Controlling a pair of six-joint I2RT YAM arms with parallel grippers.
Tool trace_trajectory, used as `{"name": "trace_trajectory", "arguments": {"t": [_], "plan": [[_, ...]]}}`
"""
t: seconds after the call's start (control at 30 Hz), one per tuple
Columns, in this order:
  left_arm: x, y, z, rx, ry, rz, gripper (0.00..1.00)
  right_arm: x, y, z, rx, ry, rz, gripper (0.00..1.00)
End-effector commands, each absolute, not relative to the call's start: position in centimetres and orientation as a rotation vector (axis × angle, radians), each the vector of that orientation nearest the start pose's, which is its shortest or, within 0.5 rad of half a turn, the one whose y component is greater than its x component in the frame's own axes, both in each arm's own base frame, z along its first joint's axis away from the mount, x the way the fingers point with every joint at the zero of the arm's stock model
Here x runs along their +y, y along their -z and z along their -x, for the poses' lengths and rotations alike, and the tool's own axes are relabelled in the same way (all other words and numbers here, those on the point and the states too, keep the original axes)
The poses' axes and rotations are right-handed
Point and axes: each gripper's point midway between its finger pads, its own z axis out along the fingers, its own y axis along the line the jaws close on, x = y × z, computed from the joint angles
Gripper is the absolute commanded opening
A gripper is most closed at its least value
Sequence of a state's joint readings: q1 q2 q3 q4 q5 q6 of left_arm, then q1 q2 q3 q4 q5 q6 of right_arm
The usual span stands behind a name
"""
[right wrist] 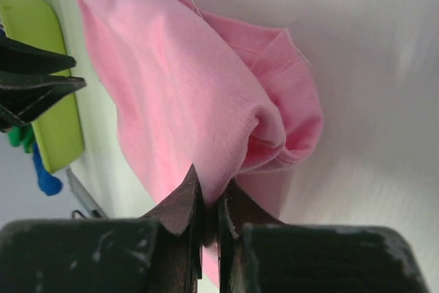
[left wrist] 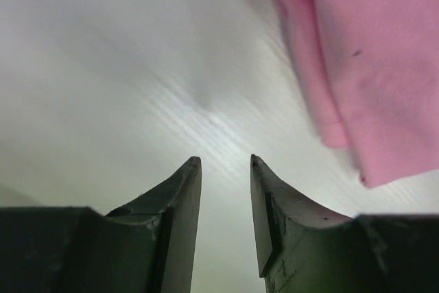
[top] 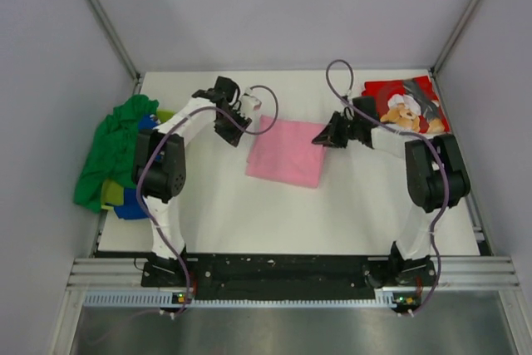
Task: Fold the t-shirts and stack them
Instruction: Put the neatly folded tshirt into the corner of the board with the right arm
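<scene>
Item: pink t-shirt (top: 287, 153), middle of table (top: 224, 214) | right hand (right wrist: 211, 193): pinching its 3 o'clock edge | left hand (left wrist: 225, 162): spread, empty, just off its 10 o'clock corner | nearer: right.

Nothing fancy here: a white tabletop (top: 241, 218) fills the middle of the frame, with plain grey walls (top: 274, 6) behind it. Silver aluminium struts (top: 101, 14) run diagonally in the upper corners, and a grooved aluminium rail (top: 108, 273) sits along the bottom.
</scene>
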State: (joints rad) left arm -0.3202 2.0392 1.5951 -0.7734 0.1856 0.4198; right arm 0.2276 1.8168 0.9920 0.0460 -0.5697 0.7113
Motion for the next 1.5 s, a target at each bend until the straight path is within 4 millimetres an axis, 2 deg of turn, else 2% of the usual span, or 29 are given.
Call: {"name": "trace_trajectory", "arguments": {"t": [0.0,0.17,0.27,0.4,0.53,0.8,0.97,1.2,1.33,1.47], "plan": [[-12.1,-11.3,-42.7,2.456,0.130,-0.956,0.40,18.8,-8.0,-40.4,2.514,-0.905,0.038,0.00],[-10.3,-13.3,-42.3,2.431,0.099,-0.923,0.40,15.0,-7.9,-41.5,2.639,-0.607,0.279,0.00],[-9.8,-13.8,-41.9,2.427,0.079,-0.928,0.40,12.4,-8.9,-43.0,2.635,-0.384,0.403,0.00],[-9.5,-14.3,-41.2,2.419,0.069,-0.949,0.43,8.5,-11.2,-45.1,2.580,-0.063,0.525,0.00],[-9.7,-14.6,-40.7,2.412,0.086,-0.961,0.45,6.6,-13.2,-46.7,2.509,0.107,0.659,0.00],[-9.4,-14.1,-40.5,2.437,0.073,-0.965,0.45,1.3,-17.8,-50.0,2.397,0.490,0.750,0.00],[-9.4,-14.1,-40.5,2.440,0.074,-0.977,0.47,-1.4,-21.0,-51.7,2.330,0.663,0.762,0.00],[-9.6,-13.9,-40.1,2.449,0.098,-0.998,0.49,-4.9,-23.7,-52.7,2.294,0.808,0.728,0.00],[-9.7,-13.9,-40.2,2.451,0.099,-1.001,0.50,-6.2,-25.6,-53.0,2.262,0.855,0.711,0.00],[-9.7,-14.0,-40.4,2.449,0.100,-1.001,0.50,-6.7,-27.0,-52.8,2.234,0.847,0.712,0.00]]}}
